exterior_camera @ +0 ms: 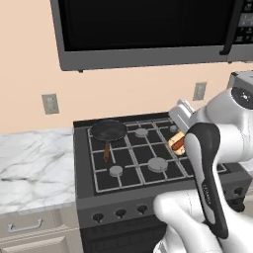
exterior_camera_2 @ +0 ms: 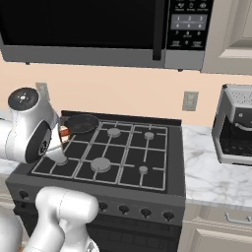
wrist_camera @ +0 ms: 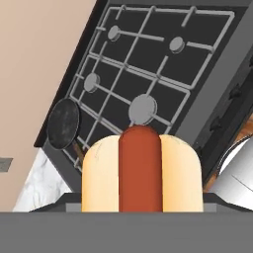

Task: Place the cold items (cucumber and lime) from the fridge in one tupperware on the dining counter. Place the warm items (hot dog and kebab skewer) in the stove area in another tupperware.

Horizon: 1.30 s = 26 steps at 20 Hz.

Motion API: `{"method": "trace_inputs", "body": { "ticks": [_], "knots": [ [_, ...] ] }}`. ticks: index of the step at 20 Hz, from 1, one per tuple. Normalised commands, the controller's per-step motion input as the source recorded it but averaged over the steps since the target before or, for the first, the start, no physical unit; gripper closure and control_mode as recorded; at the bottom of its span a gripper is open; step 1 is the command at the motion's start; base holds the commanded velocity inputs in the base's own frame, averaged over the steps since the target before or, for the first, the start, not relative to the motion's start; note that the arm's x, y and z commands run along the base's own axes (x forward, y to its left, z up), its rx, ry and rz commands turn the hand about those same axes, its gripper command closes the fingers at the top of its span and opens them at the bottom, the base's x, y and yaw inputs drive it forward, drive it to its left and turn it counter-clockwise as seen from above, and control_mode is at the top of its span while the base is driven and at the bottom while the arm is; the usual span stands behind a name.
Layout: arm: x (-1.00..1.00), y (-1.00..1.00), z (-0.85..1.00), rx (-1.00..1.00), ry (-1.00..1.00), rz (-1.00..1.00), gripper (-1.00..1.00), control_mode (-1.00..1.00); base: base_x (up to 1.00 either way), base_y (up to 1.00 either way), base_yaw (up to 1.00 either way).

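Above the stove area [exterior_camera: 133, 153], tool-held hot dog [wrist_camera: 142, 173] hangs mid-grate.

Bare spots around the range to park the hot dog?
Marble counter left of the range is bare. Marble right of it is free up to the coffee machine. Crowded: rear-left burner under the pan. The gripper holds the hot dog.

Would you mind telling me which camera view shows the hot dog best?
The hand view: the hot dog sits large and centred, bun and sausage clear. The left base view shows a sliver beside the arm; the right base view shows a reddish scrap behind the arm.
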Motion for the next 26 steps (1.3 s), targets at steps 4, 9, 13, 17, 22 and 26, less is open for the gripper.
{"method": "trace_inputs", "body": {
  "ticks": [4,9,13,17,22,26],
  "knots": [
    [0.04,0.00,0.00,0.00,0.00,0.00,1.00,1.00,-0.04,-0.03,0.02],
    [0.00,0.00,0.00,0.00,0.00,0.00,1.00,1.00,-0.28,-0.02,0.56],
    [0.00,0.00,0.00,0.00,0.00,0.00,1.00,1.00,-0.59,-0.13,0.96],
    [0.00,0.00,0.00,0.00,0.00,0.00,1.00,1.00,-0.76,-0.02,0.92],
    [0.00,0.00,0.00,0.00,0.00,0.00,1.00,1.00,-0.91,0.00,0.82],
    [0.00,0.00,0.00,0.00,0.00,0.00,1.00,1.00,-0.99,0.00,0.74]
  ]
}}
